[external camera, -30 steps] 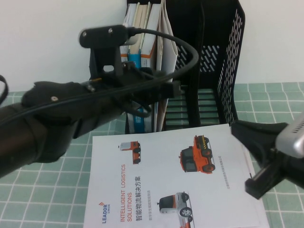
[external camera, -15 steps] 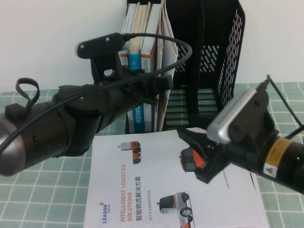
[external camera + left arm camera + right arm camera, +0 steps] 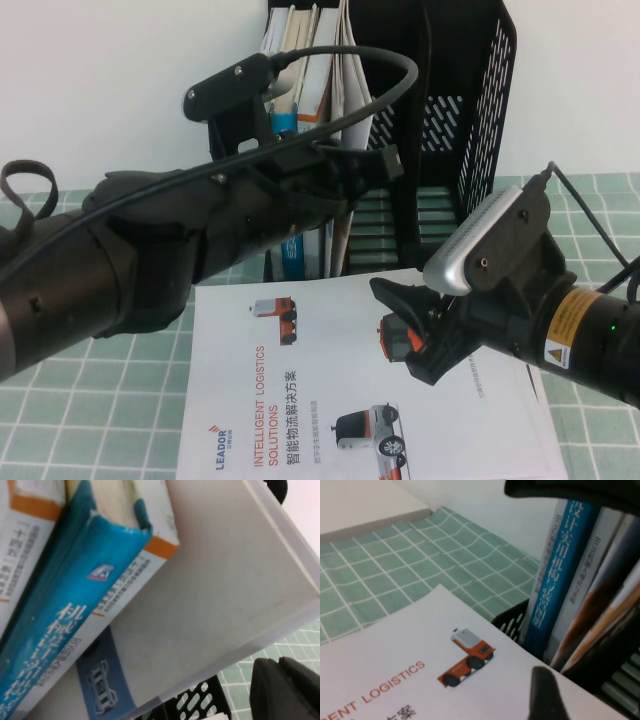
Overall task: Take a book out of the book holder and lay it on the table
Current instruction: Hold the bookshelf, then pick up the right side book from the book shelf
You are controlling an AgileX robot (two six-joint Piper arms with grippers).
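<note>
Book [image 3: 346,60]: thin pale booklet, upright in the book holder [image 3: 480,120], just right of the blue-spined book [image 3: 60,610]. Probably light, floppy and slick, so pinch its exposed near edge.
Left gripper [image 3: 380,163]: at the booklet, grip cannot be told.
Right gripper [image 3: 405,330]: apart, above the LEADOR brochure [image 3: 300,400] on the surface [image 3: 90,430].

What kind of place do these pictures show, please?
Probably an office-like robot test bench: a black book holder of books on a green checked table, a LEADOR brochure lying flat. The left pincer reaches at the books; the right pincer hovers over the brochure.
</note>
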